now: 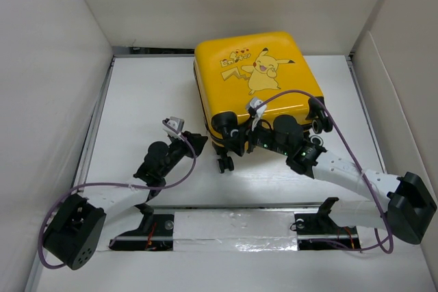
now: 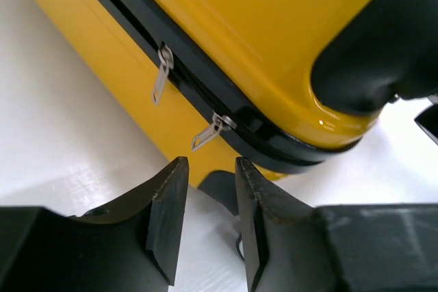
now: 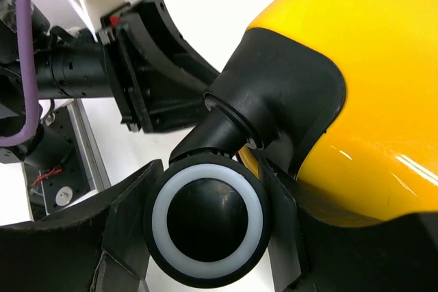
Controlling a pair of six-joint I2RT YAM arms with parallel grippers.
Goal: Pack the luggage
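Left fingers [image 2: 168, 217] sit foremost, parted by a narrow gap and empty, just short of the nearer zipper pull [image 2: 205, 135]. Luggage [image 1: 256, 73] lies closed, face up, on the tabletop [image 1: 150, 87], toward its far side. Right fingers [image 3: 126, 227] clamp a corner wheel [image 3: 207, 220], apparently steadying the case. Recommendation: hold that wheel firm, square the left fingers to the flat tab, pinch it fully, then draw along the track without lifting the shell.
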